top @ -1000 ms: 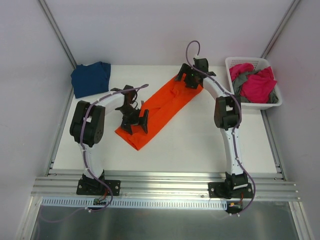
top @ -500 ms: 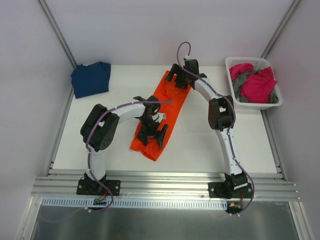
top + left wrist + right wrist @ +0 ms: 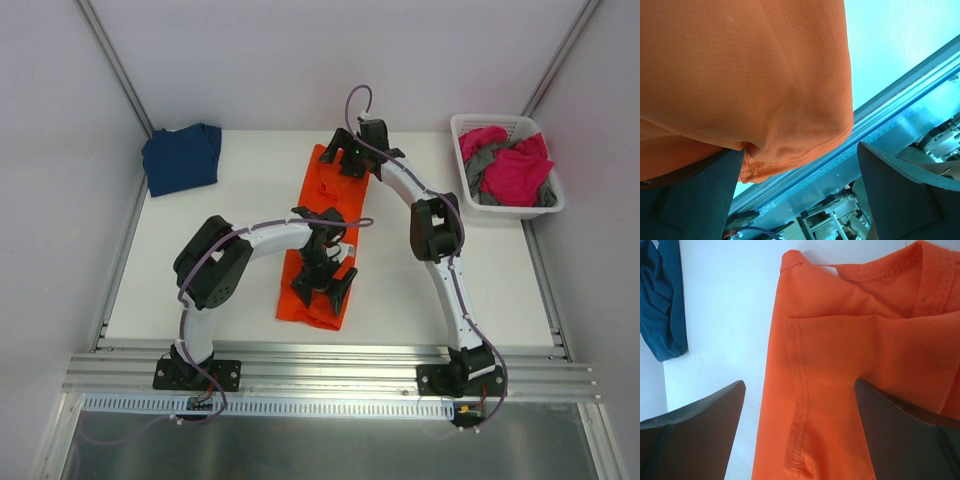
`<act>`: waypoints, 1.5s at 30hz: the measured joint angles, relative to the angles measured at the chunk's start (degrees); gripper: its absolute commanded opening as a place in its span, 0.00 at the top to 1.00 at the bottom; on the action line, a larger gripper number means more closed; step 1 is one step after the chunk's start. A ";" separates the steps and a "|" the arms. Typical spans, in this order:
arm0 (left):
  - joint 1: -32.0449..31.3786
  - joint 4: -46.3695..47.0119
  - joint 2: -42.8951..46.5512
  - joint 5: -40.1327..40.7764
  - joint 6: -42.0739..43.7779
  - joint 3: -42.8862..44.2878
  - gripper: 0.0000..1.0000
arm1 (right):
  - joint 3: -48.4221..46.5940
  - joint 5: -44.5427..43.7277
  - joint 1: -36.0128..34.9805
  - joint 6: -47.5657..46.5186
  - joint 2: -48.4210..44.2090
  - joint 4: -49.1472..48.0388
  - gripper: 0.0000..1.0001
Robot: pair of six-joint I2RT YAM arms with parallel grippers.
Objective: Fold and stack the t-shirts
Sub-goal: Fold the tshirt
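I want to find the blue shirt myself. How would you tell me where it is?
Start at the white table, then its far left corner. There lies the navy blue cloth t-shirt. Only it is dark blue: the bright orange cloth t-shirt lies mid-table, and the white plastic basket holds pink and grey ones.

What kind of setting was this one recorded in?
Likely a lab robot cell, not a home: white table edged by aluminium rails, with blank enclosing walls around it.

Orange t-shirt of fine-meshed matt cloth, glossy white plastic basket, smooth matt table
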State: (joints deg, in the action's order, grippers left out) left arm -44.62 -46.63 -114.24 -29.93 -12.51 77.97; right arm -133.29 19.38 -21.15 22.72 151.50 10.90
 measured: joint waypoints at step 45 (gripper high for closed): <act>-6.78 0.46 11.04 23.21 9.14 5.75 0.01 | 6.08 -2.56 1.84 -9.44 -10.25 3.15 0.03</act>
State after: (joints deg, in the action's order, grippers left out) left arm -51.40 -46.17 -103.20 -6.72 -3.38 83.72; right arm -127.22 16.82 -19.31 13.28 141.25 14.04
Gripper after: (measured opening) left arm 0.992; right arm 0.966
